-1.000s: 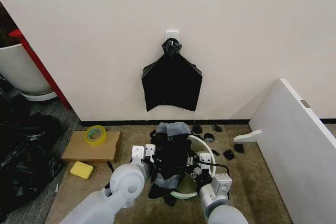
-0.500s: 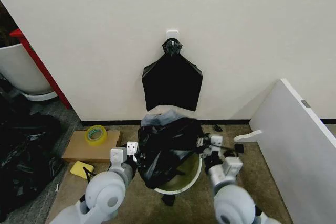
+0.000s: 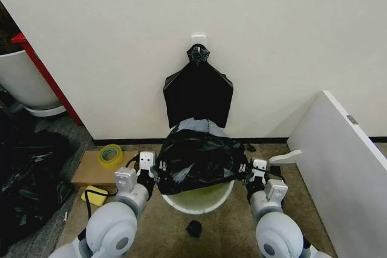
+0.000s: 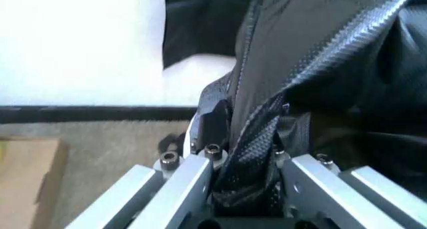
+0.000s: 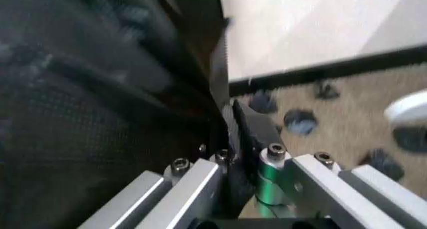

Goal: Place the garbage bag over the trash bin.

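The thin, glossy, wrinkled black plastic garbage bag (image 3: 198,157) is stretched wide across the lower middle of the head view, draped over the far part of the round white plastic trash bin (image 3: 198,199), whose near rim and pale interior show below it. The left end effector (image 3: 147,170) is clamped on the bag's left edge; the right end effector (image 3: 254,171) is clamped on its right edge. Higher up, a flat black bag bundle (image 3: 198,95) hangs on the white wall.
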Available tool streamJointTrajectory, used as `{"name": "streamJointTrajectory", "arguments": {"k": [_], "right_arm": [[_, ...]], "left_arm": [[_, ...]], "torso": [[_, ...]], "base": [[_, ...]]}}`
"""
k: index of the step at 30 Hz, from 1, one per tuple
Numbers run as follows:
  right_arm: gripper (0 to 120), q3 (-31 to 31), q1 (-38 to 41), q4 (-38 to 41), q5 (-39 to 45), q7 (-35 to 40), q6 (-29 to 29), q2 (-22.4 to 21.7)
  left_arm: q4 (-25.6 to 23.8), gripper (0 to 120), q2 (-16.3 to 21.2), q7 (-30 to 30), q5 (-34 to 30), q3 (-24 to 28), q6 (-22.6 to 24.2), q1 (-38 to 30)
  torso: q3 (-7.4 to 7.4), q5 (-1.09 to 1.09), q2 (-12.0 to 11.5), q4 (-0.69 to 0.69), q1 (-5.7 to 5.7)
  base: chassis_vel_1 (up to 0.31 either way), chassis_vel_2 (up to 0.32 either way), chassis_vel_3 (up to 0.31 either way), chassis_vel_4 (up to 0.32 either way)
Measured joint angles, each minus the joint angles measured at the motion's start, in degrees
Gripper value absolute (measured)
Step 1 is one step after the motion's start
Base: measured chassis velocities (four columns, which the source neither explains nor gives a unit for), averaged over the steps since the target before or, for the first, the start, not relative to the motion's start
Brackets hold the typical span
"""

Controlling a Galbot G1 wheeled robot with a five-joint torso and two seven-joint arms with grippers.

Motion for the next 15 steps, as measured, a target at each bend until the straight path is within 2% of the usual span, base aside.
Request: {"name": "streamJointTrajectory", "arguments": {"k": [10, 12, 15], "right_arm": [[0, -3.8, -3.6, 1.1, 2.2, 0.1, -2.1, 0.6], [0, -4.8, -3.9, 0.7, 1.0, -0.9, -1.5, 0.8], [3, -7.5, -4.6, -1.9, -7.7, -4.6, 2.8, 0.8]], "left_arm": [[2.4, 0, -1.1, 0.6, -4.7, -0.2, -2.6, -2.5], [3.0, 0, -1.3, 0.6, -5.3, -0.3, -2.9, -2.8], [4.3, 0, -1.4, 0.8, -5.9, -0.4, -3.1, -3.1]], "torso": [[0.00, 0.00, 0.0, 0.00, 0.00], [0.00, 0.00, 0.0, 0.00, 0.00], [0.00, 0.01, 0.0, 0.01, 0.00]], "base": [[0.000, 0.000, 0.000, 0.000], [0.000, 0.000, 0.000, 0.000], [0.000, 0.000, 0.000, 0.000]]}}
